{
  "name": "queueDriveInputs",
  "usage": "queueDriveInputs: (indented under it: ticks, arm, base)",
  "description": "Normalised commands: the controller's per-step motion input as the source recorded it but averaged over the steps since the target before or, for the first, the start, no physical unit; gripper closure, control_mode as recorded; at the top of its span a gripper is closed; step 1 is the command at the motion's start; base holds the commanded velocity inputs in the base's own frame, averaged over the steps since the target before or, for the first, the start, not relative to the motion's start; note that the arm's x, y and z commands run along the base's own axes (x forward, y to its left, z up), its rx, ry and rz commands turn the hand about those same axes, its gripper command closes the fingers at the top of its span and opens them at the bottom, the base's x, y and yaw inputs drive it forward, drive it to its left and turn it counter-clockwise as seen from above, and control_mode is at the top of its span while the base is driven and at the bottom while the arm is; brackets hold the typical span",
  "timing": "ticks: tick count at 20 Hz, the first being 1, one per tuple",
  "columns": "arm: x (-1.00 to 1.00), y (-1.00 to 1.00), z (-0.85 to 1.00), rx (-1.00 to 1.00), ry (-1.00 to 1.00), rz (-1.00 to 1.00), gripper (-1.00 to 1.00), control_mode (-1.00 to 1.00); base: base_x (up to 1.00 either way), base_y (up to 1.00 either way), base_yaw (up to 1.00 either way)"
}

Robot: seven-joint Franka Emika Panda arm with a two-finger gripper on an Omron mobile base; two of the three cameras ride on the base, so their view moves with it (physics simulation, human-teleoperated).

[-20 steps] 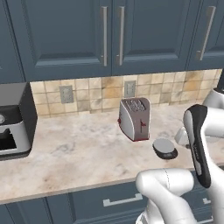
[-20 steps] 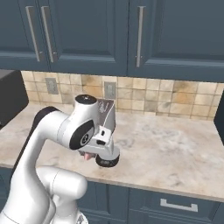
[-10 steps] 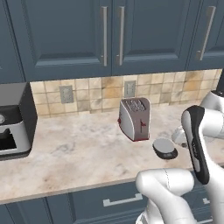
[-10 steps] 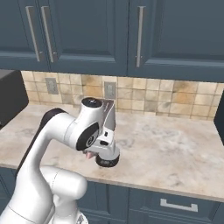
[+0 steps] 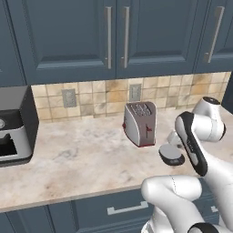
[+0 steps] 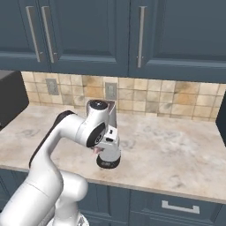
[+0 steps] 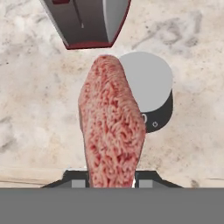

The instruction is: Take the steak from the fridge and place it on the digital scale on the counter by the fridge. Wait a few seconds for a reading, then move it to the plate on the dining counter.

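Looking from the left base view, we see the scale (image 5: 171, 154) sitting near the front edge of the counter (image 5: 77, 159), just beside the toaster (image 5: 139, 123), with the arm's elbow crowding in from the right; our worry here is that a sideways swing could knock the toaster or push the scale toward that front edge. In the right base view, the claw (image 6: 103, 152) hangs just over the scale (image 6: 108, 162), and a sliver of pink steak (image 6: 96, 150) pokes out on its left side, so the meat seems to sit off-centre over the disc. In the hand view, the claw (image 7: 111, 181) is pinching the steak (image 7: 112, 131) at its near end, with the slab's broad face turned up to the camera. It covers the left part of the scale (image 7: 148, 87) while the top's right part stays bare. If we let go from here, we judge the steak may topple off the disc's left rim onto the counter (image 7: 39, 92) and spoil the reading.
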Motion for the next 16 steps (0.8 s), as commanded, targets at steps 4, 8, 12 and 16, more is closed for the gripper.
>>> queueDriveInputs:
  ticks: [4,8,12,16]
  arm:
    - [0.49,-0.02,-0.45,0.00,0.00,0.00,1.00,-1.00]
    - [0.27,-0.08,-0.26,0.00,0.00,0.00,1.00,-1.00]
    - [0.00,-0.18,-0.10,0.00,0.00,0.00,1.00,-1.00]
    - [0.00,-0.24,-0.16,0.00,0.00,0.00,1.00,-1.00]
  base:
    - [0.00,0.00,0.00]
    - [0.00,0.00,0.00]
    - [0.00,0.00,0.00]
    - [0.00,0.00,0.00]
